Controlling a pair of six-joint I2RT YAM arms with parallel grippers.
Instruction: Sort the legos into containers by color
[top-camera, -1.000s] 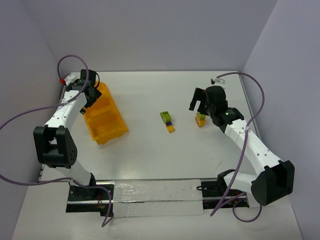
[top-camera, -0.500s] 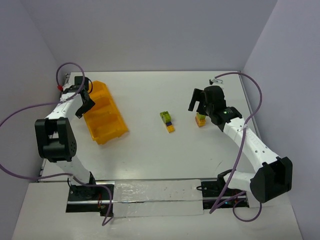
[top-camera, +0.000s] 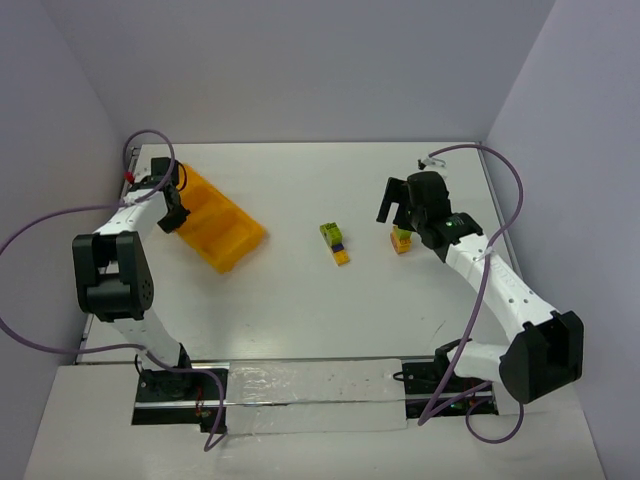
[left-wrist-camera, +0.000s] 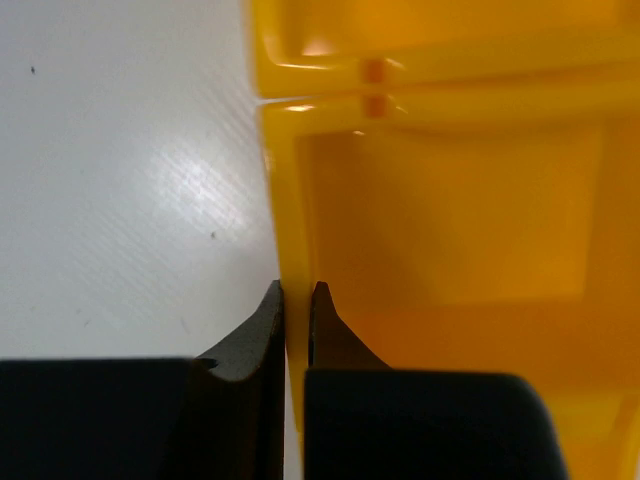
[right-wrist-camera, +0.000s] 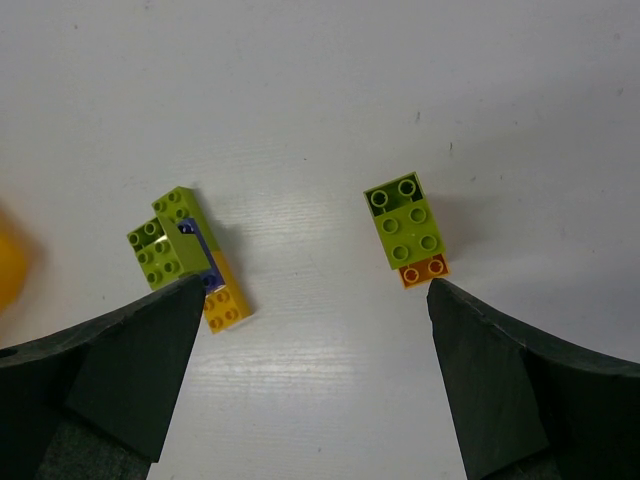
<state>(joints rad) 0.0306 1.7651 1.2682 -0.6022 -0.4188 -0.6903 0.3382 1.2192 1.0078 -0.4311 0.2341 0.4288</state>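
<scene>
We see a white table (top-camera: 300, 300), and on its left part the orange-yellow tray (top-camera: 228, 238), lying slantwise to the table's edges. The wrist view shows one tray (left-wrist-camera: 450, 220) compartment and a divider beyond it.

The left gripper (top-camera: 170, 205) sits partway along the tray's left long side. Close up, the left gripper (left-wrist-camera: 295, 295) is clenched on the tray's thin side wall, with one finger outside over the table and the other inside the compartment.

The right gripper (top-camera: 397, 210) hangs well to the right of the tray with its jaws spread wide and nothing between them. From its own camera the right gripper (right-wrist-camera: 312, 288) looks down on bare table between two groups of legos.

All the legos lie outside the tray, on the table to its right. The nearer stack (top-camera: 335, 243) is lime green, dark purple-blue and orange-yellow joined together; in the right wrist view this stack (right-wrist-camera: 185, 255) sits just beside one fingertip. The farther stack (top-camera: 402, 240), lime green on orange, lies right below the open gripper, and up close that stack (right-wrist-camera: 410, 230) is near the other fingertip.
</scene>
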